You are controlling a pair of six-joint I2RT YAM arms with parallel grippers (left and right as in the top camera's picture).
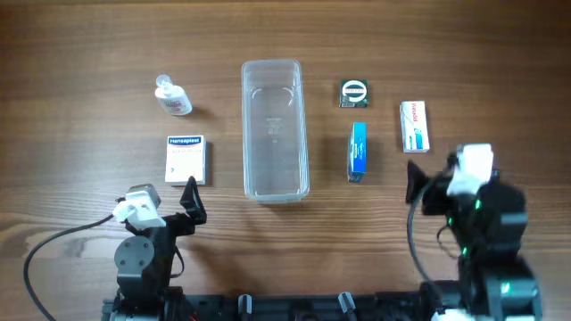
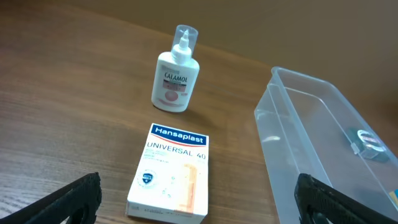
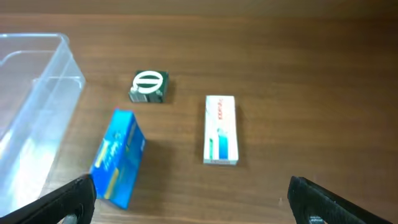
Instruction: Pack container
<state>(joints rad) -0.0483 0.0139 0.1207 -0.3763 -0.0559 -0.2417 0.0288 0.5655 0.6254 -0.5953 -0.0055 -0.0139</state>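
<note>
container (image 1: 276, 134) between left fingers (image 1: 190, 198) and right fingers (image 1: 416, 183)

This is a robotics lab bench. A bare brown wood-grain tabletop (image 1: 89, 53) has two black robot arms mounted at its near edge, the left arm (image 1: 143, 259) and the right arm (image 1: 486, 241), and a loose black cable (image 1: 27, 267) loops beside the left one. Pharmacy goods are laid out in tidy rows around a long clear plastic tub (image 1: 276, 129): a white Hansaplast plaster box (image 2: 171, 171), a small white Calamol lotion bottle (image 2: 173, 78) and a blue cardboard box (image 3: 118, 158).
</note>
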